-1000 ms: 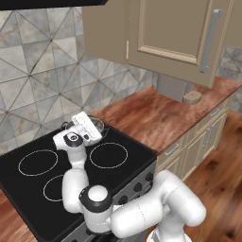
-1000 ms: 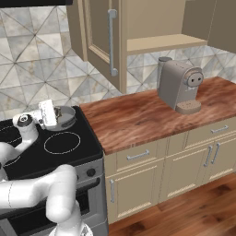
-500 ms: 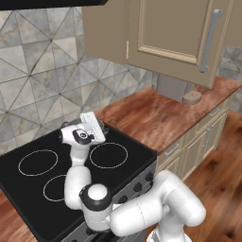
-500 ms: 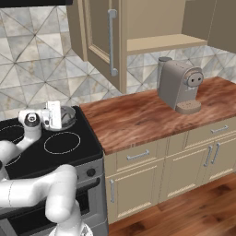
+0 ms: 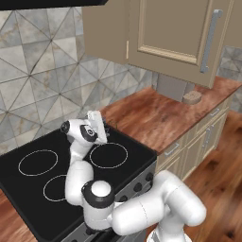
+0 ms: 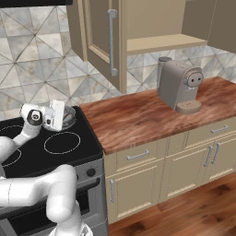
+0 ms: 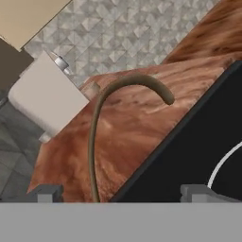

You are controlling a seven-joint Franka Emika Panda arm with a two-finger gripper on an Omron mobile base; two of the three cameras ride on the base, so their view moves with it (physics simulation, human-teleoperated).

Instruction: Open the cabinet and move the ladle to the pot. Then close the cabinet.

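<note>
I am holding the end effector [image 6: 59,115] over the back right of the stove [image 5: 118,163], just above the pot [image 6: 68,117], because that is where the ladle [image 7: 101,120] goes. Its fingers [image 7: 45,194] are standing spread wide, gripping nothing. The ladle's handle is rising between them, apart from both. The cabinet [image 6: 99,39] is hanging open.

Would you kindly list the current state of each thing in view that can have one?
Cabinet: door open, bare shelf showing.
Claw: open, fingers apart on either side of the ladle handle.
Ladle: thin curved handle rising between the fingers, not gripped; bowl hidden.
Pot: on the stove's back corner, behind the hand.
Coffee machine: upright on the counter.
</note>
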